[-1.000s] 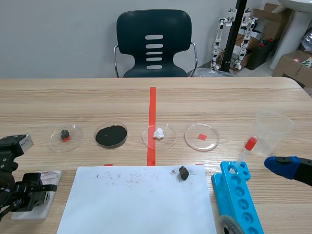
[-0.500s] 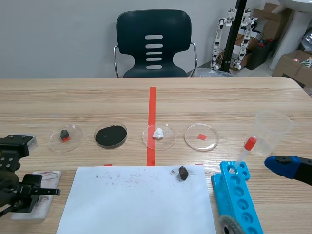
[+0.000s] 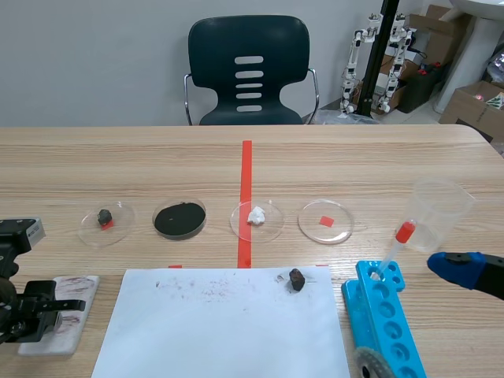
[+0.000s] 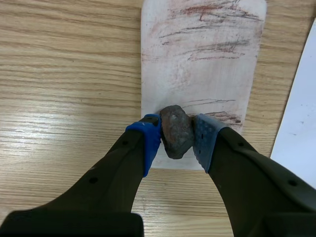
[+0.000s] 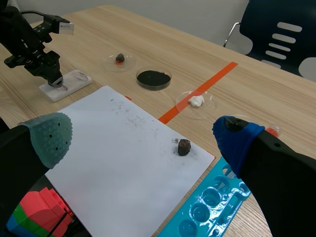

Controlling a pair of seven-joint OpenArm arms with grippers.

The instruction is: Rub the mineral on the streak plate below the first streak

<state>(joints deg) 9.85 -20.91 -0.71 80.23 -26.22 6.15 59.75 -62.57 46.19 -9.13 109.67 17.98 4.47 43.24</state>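
My left gripper [image 4: 176, 142] is shut on a dark brown mineral [image 4: 174, 127], whose tip rests on the white streak plate [image 4: 207, 74]. Reddish-brown streaks cross the plate's far part, and fainter ones lie just ahead of the mineral. In the scene view the streak plate [image 3: 69, 305] lies at the table's near left, with the left gripper [image 3: 41, 316] over its near end. My right gripper [image 5: 143, 134] stands open and holds nothing; in the scene view the right gripper [image 3: 465, 269] is low at the right edge.
A white paper sheet [image 3: 220, 327] with a dark rock [image 3: 296, 279] on it lies beside the plate. Behind it stand several petri dishes [image 3: 179, 218]. A blue tube rack [image 3: 387, 315], a red-capped dropper [image 3: 398, 240] and a plastic cup [image 3: 441, 209] are at the right.
My left gripper has slid left along the streak plate, mineral still between its pads. The right arm has stayed put.
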